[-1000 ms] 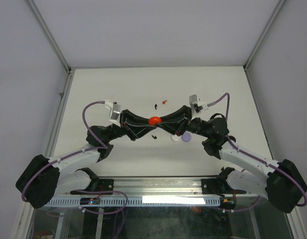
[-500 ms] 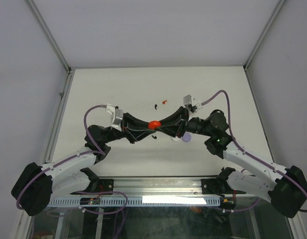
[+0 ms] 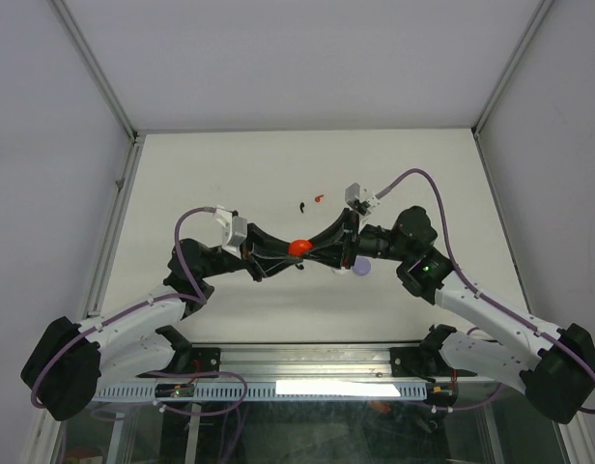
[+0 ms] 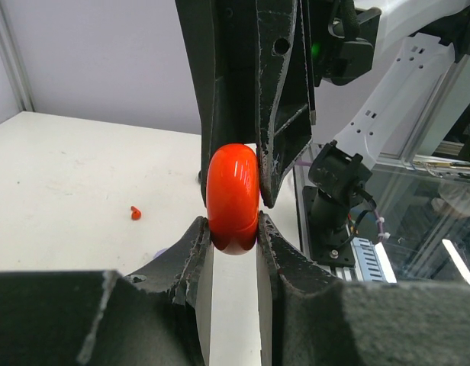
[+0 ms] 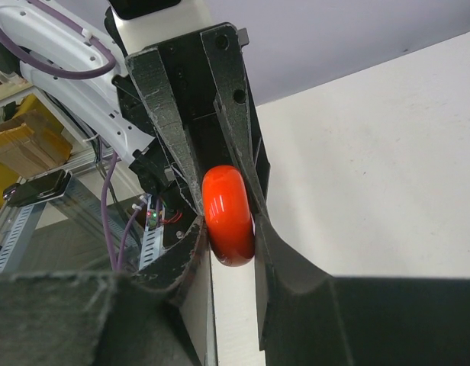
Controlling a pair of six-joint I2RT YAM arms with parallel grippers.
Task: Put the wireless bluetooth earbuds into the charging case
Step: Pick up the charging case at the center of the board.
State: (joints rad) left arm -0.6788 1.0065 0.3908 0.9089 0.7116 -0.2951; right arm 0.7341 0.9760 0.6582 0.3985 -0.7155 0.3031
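Case material: the red charging case [image 4: 232,200] is glossy, smooth plastic, a rounded puck with soft edges and bright highlights.
Finger material: both pairs of fingers are matte black with a coarse, grainy surface, and they taper to wedge tips.
Table: the table [image 3: 230,174] is flat, matte and off-white.
Case axis: the case stands on edge. In the left wrist view its long side runs up and down the picture, and its thin side lies between the pads.
Left gripper: the left gripper [image 4: 233,229] is clamped on the lower end of the case, with a pad pressed to each flat face.
Right gripper: the right gripper [image 5: 231,236] pinches the opposite end of the same case. The two pairs of fingers meet tip to tip around it, and the case is held clear of the table.
Red earbud: the red earbud [image 3: 320,197] lies loose on the table beyond the case, slightly to the right and well apart from it. In the left wrist view its narrow end points up and to the left.
Black earbud: the black earbud [image 3: 303,206] lies just left of the red one, also beyond the case.
Other cases: a white round case [image 3: 342,271] and a lilac round case [image 3: 361,266] sit just right of the red case, partly under the right arm.
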